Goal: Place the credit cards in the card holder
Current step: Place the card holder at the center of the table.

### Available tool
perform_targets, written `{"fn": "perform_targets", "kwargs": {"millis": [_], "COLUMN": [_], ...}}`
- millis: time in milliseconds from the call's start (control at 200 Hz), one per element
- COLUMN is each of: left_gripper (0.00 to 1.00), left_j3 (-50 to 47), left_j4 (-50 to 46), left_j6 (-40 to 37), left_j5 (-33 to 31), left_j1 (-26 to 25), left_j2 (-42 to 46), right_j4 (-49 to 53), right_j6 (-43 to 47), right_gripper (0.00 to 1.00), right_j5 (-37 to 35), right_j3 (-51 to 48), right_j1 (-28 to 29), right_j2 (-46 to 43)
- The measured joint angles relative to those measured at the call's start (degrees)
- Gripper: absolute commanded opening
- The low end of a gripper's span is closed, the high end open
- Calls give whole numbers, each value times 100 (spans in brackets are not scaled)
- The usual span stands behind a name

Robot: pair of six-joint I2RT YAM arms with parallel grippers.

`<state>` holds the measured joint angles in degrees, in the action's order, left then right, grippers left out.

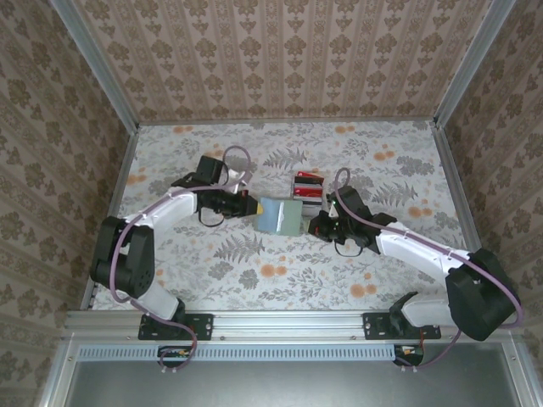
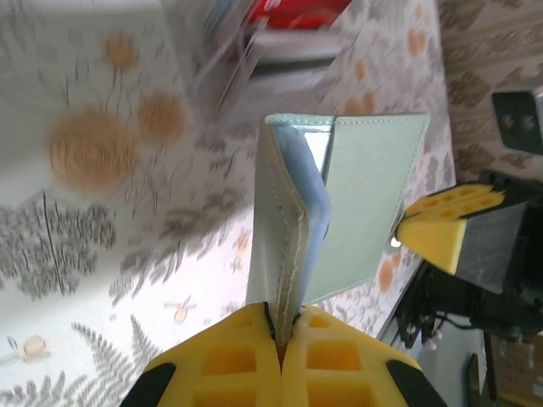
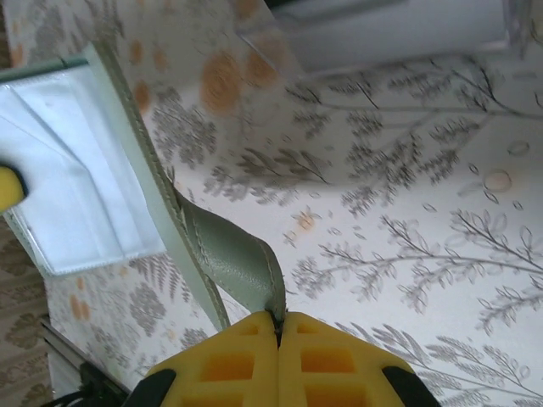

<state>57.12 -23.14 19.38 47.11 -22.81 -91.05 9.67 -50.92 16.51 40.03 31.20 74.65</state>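
Yellow fingertips (image 2: 229, 356) of the left gripper (image 2: 280, 339) are pressed fully together on the thin edge of the card holder (image 2: 365, 203), pinching one grey-green panel so that the pale blue inner pocket gapes beside it. On the holder's opposite side the right gripper (image 3: 278, 335) is likewise closed tight, but only on a narrow grey-green strap (image 3: 229, 263) that loops out from the holder's edge. The credit cards (image 1: 308, 188) lie in a red and pale stack just beyond the holder's far edge, none of them in the pocket yet. The main risk, as I judge it, is that both claws are occupied: fetching a card means one must let go, and the holder may then fold shut or sag from the single remaining pinch. The strap grip looks the weaker; any pull away from the holder could slide it free or twist the holder askew. Swinging either arm could also knock the stack behind the holder.
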Motion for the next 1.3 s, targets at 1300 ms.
{"fn": "perform_targets", "kwargs": {"millis": [1300], "left_gripper": [20], "left_j3": [-448], "left_j4": [-76], "left_j6": [564], "left_j5": [-758], "left_j1": [-267], "left_j2": [-109], "right_j4": [-1657], "right_j6": [127], "right_gripper": [22], "right_j5": [654], "right_j3": [1473], "right_j1": [935], "right_j2": [3285]}}
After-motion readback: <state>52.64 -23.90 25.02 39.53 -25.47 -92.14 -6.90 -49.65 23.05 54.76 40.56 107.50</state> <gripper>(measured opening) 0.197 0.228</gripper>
